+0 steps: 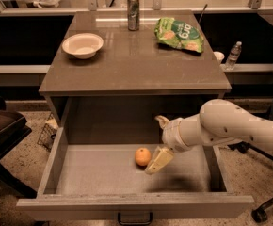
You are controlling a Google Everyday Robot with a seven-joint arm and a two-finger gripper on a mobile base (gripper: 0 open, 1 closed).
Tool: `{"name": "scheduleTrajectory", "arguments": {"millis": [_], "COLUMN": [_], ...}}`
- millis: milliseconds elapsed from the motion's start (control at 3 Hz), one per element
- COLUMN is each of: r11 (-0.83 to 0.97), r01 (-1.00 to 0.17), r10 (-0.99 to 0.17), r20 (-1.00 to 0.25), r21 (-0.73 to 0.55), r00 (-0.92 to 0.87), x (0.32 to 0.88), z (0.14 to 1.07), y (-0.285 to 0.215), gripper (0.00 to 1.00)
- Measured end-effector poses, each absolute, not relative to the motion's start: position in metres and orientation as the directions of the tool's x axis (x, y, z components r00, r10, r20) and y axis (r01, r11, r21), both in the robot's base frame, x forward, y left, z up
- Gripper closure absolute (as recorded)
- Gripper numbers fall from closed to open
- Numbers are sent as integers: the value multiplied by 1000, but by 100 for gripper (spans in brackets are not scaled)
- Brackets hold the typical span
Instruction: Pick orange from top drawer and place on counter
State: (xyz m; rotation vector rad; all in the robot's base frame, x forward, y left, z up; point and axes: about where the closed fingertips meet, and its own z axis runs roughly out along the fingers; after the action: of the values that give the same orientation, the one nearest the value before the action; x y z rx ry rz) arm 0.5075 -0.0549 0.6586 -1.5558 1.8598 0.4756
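The orange (143,156) lies on the floor of the open top drawer (94,175), near its middle. My gripper (154,145) reaches into the drawer from the right on a white arm and is open. Its lower finger (158,161) hangs just right of the orange, very close to it. The upper finger (162,122) points toward the drawer's back wall. The orange is not between the fingers. The grey-brown counter (136,60) lies above the drawer. The drawer's dark handle (134,219) shows at the bottom edge.
On the counter stand a white bowl (82,45) at the left, a metal can (133,12) at the back and a green snack bag (180,34) at the back right. A water bottle (233,54) stands on the right ledge. A dark chair (0,126) is at the left.
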Motion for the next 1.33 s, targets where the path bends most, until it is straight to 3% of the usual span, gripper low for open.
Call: {"name": "scheduleTrajectory", "arguments": {"millis": [667, 1333], "r11": [182, 134], "r01": [-982, -991], "r10": [-704, -674], "r20": [-705, -733], "r21": [-59, -4], "r00": [-88, -89], "x": [497, 486], "z": [630, 619], "y": [-31, -5], "gripper": [0, 41]}}
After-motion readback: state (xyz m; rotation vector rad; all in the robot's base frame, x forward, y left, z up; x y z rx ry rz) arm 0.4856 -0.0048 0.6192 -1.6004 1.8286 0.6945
